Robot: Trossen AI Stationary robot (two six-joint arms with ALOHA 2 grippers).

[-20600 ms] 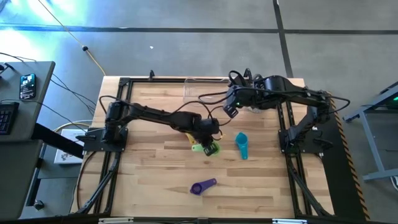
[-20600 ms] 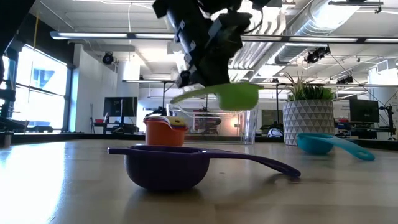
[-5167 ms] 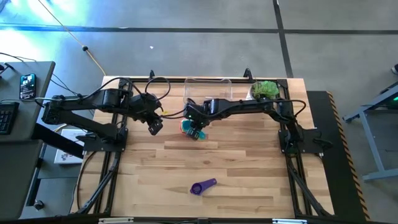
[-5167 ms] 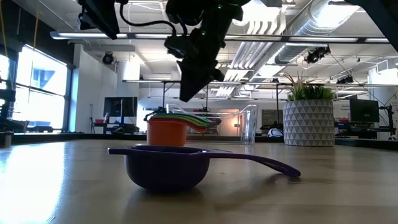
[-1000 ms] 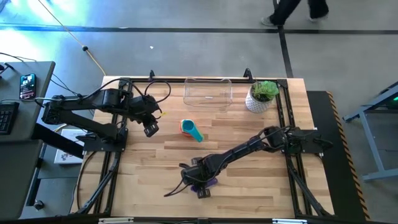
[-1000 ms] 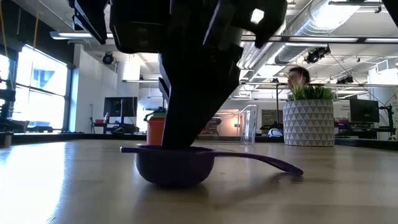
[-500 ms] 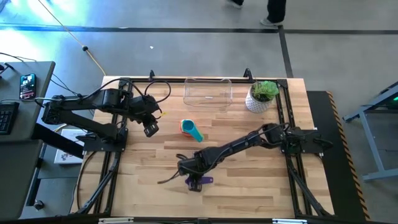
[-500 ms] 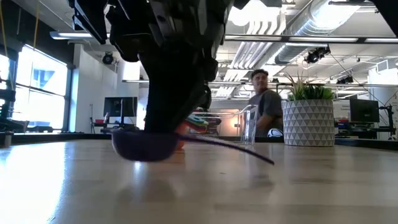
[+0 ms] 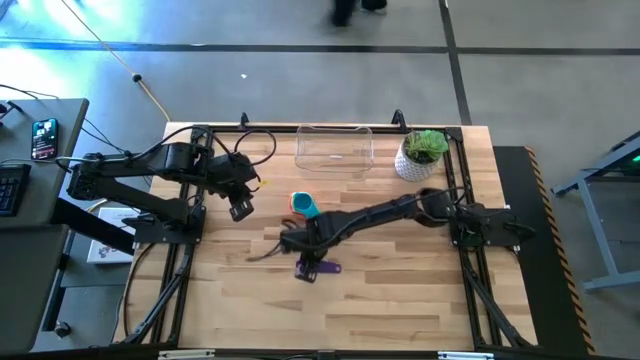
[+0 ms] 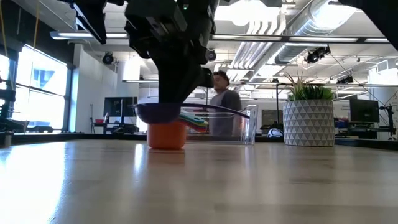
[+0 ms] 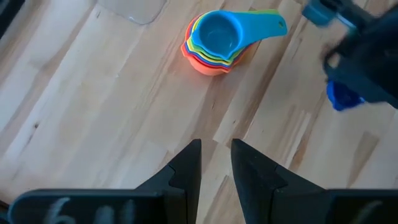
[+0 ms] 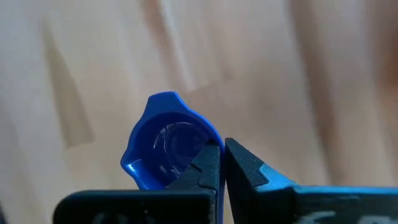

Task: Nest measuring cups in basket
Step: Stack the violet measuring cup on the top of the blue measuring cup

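A purple measuring cup hangs above the table with my right gripper shut on it, near the table's middle. Just beyond it, toward the far edge, a nested stack of cups rests on its orange bottom cup, with a blue cup on top. The clear basket stands at the far edge. My left gripper hovers open at the left, pointing down at bare wood short of the stack. My right gripper pinches the purple cup's bowl wall at its rim, one finger inside the bowl and one outside. The fingers come from above, pointing steeply down. The cup is lifted clear of the table, about level, its handle sticking out sideways.
A white pot with a green plant stands at the far right beside the basket. Bare wooden tabletop lies toward the near edge. A person passes in the room behind the table.
My right gripper has moved from near the table's near edge toward the far edge and the stack, rising and rolling its wrist. The purple cup, which sat on the table, tipped as it came up and now hangs level, clear of the wood.
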